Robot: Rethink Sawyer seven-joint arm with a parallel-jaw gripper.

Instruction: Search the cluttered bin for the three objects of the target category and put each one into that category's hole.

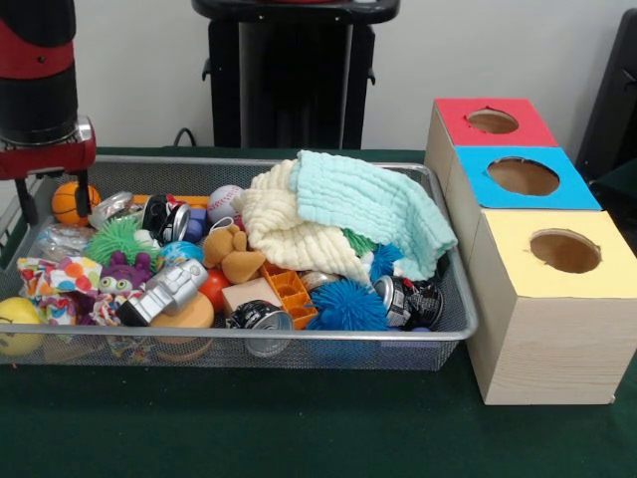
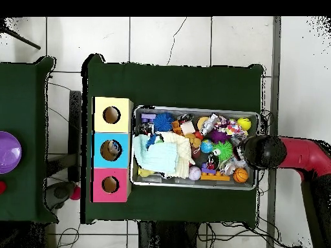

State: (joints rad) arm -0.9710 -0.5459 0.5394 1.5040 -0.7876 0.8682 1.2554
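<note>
My gripper point(image 1: 53, 213) hangs open over the left end of the wire mesh bin point(image 1: 453, 289), with nothing between its fingers. A small orange basketball point(image 1: 74, 201) sits just behind it. In the overhead view the arm's black head point(image 2: 264, 152) hides the gripper, beside the basketball point(image 2: 240, 175). The bin holds a cream cloth point(image 1: 289, 234) and a light blue cloth point(image 1: 373, 204), a blue spiky ball point(image 1: 346, 304), a green spiky ball point(image 1: 117, 239), crushed cans point(image 1: 410, 299), a baseball point(image 1: 225, 201) and a teddy bear point(image 1: 231, 255). Three boxes with round holes stand right of the bin: red point(image 1: 493, 121), blue point(image 1: 523, 176), yellow point(image 1: 564, 251).
A yellow ball point(image 1: 18, 324) lies in the bin's near left corner, next to a polka-dotted cloth. In the overhead view, a purple dish point(image 2: 8, 152) rests on a second green table at the left.
</note>
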